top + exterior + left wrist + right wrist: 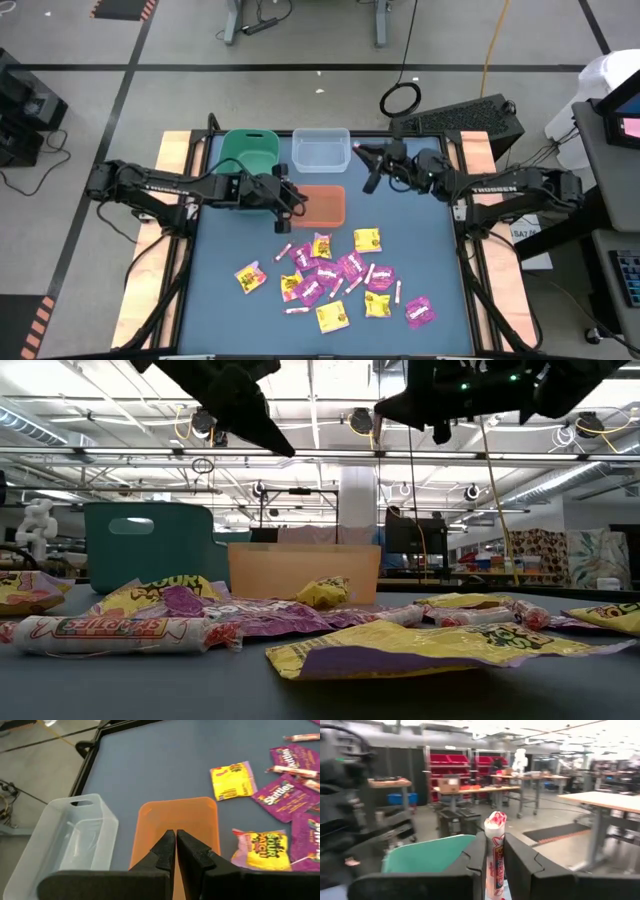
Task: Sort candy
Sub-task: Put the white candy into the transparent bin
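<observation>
Care now means bringing the right claw, clamped on a stick, squarely over the clear bin at its 9 o'clock before releasing; the left claw hangs shut and empty over the orange bin.

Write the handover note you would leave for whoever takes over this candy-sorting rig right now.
Left gripper: fingers shut, empty, above the orange bin.
Right gripper: shut on a pale pink-white stick, raised near the clear bin.
Green bin stands at the table's far edge, beside the clear bin.
Done: orange and clear bins look empty in the left wrist view; green bin's inside is not visible.
Left: drop the held stick, then sort the pile of yellow packets, magenta packets and sticks mid-table.
</observation>
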